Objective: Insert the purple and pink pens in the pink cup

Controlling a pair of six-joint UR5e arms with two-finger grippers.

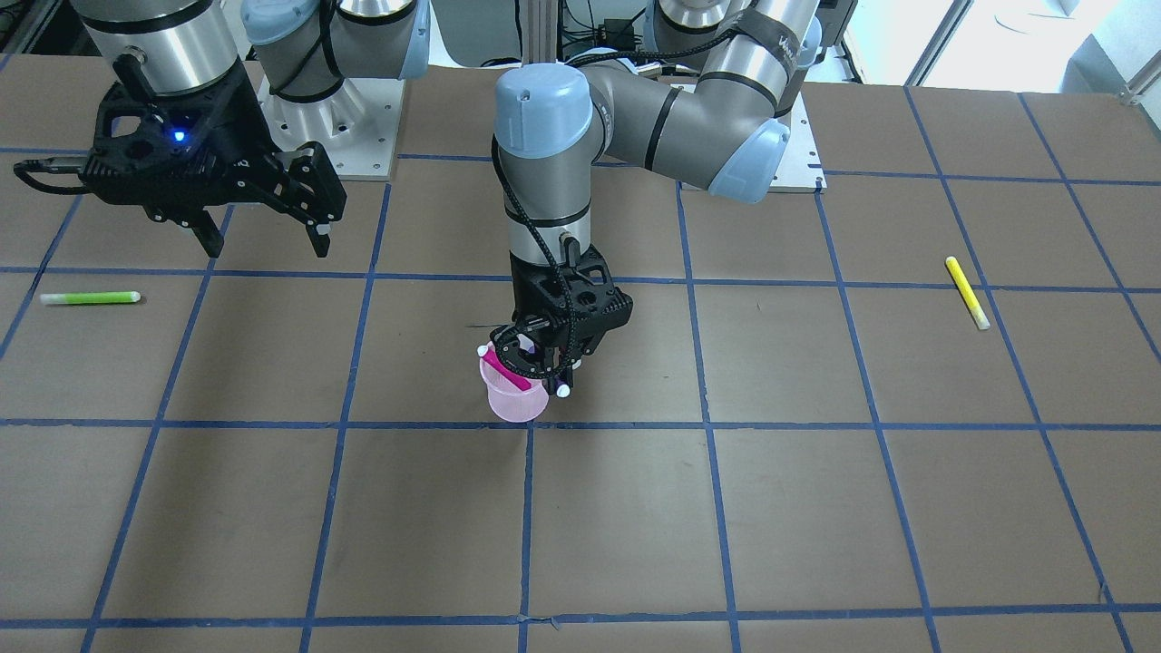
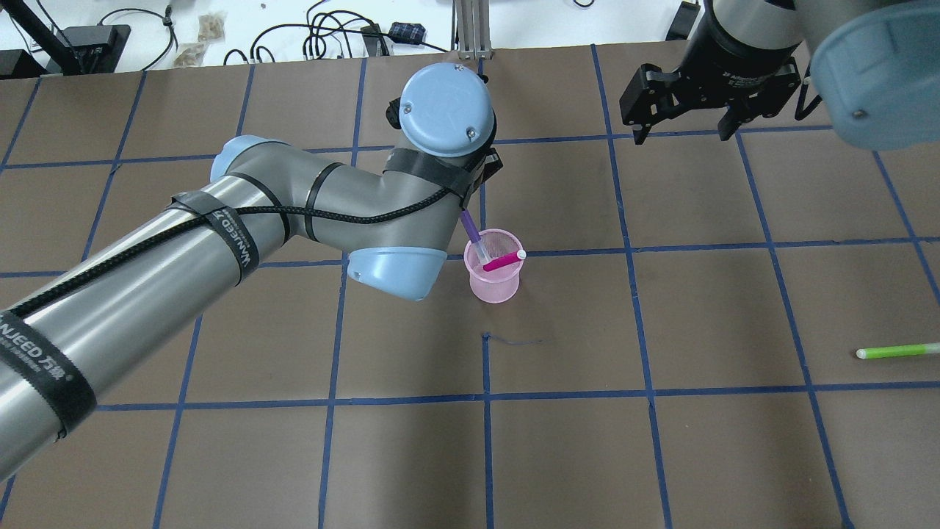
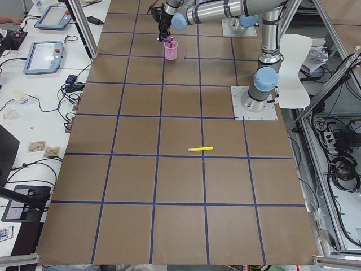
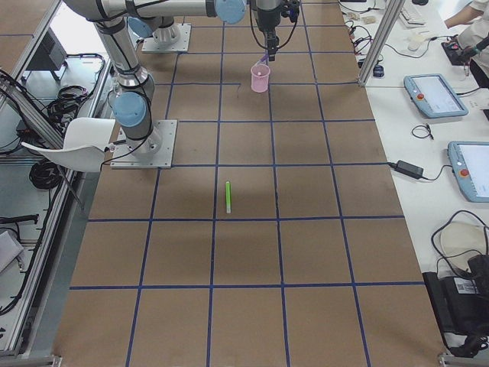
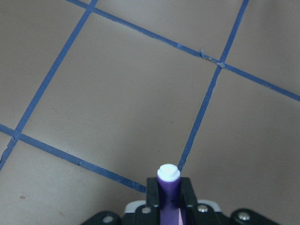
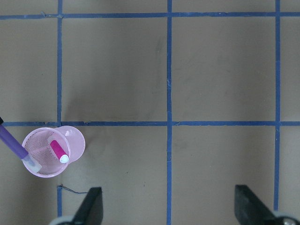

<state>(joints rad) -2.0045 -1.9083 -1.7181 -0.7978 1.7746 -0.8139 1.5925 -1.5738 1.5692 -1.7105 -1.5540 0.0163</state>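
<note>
The pink cup [image 2: 496, 285] stands upright near the table's middle and also shows in the front view [image 1: 515, 405] and the right wrist view [image 6: 77, 143]. The pink pen [image 2: 501, 261] leans inside it, white cap up. My left gripper [image 1: 549, 363] is just beside and above the cup, shut on the purple pen [image 2: 471, 231]. The pen slants down with its lower end inside the cup's rim. The left wrist view shows its white-capped end between the fingers [image 5: 168, 190]. My right gripper [image 2: 683, 110] is open and empty, high at the far right.
A green pen [image 2: 897, 351] lies on the table on my right side. A yellow pen [image 1: 967, 292] lies on my left side. The brown table has a blue tape grid [image 2: 485, 397]. Cables and monitors sit beyond the far edge.
</note>
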